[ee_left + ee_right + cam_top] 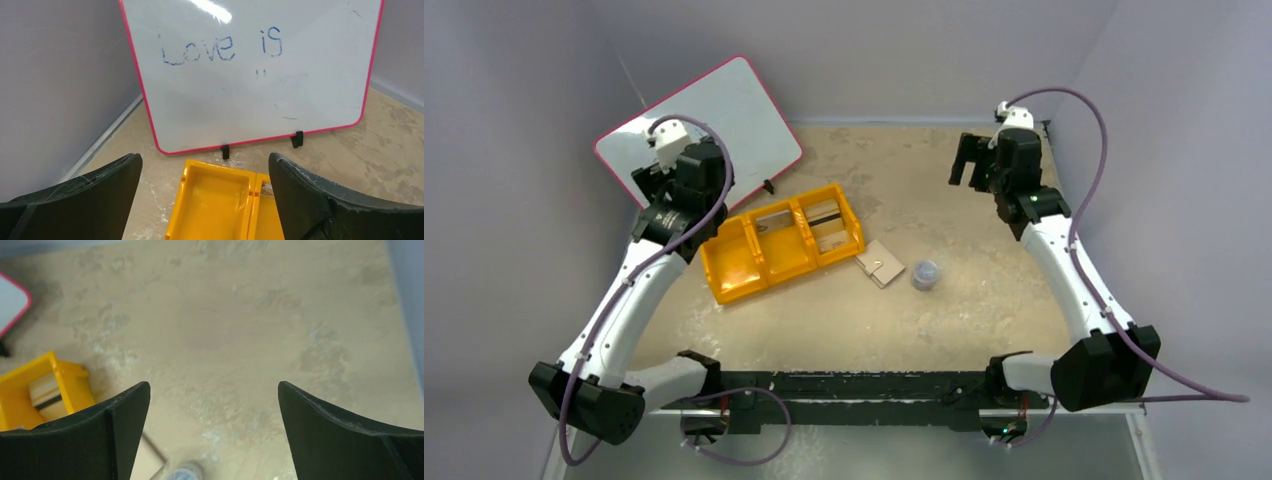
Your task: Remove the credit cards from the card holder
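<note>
Status: both grippers stand released, jaws spread wide, nothing in either. The left gripper (204, 161) hangs over the far-left part of the table (984, 300), facing the whiteboard (250, 75) w/ the yellow bin (215, 200) below it. The right gripper (214, 387) hovers near the far-right corner, well apart from the work.

The card holder (881, 262) lies folded shut, clip side up, about mid-table, just beside the bin's right end. A small round greyish item (925, 274) sits just beside it on the right. No credit cards seen (presumably inside).

Step in hand, by my reading: approach and open the holder. You want one gripper pinning a panel flat while the other lifts the free edge. Come in low, since it is thin and offers little to pinch. Avoid nudging the round item.

Materials: holder tan, matte, squarish, flat, w/ small metal clip. Bin glossy hard plastic, 3 compartments. Whiteboard smooth, pink-rimmed. Table surface sandy, mottled, chalky-scuffed.
</note>
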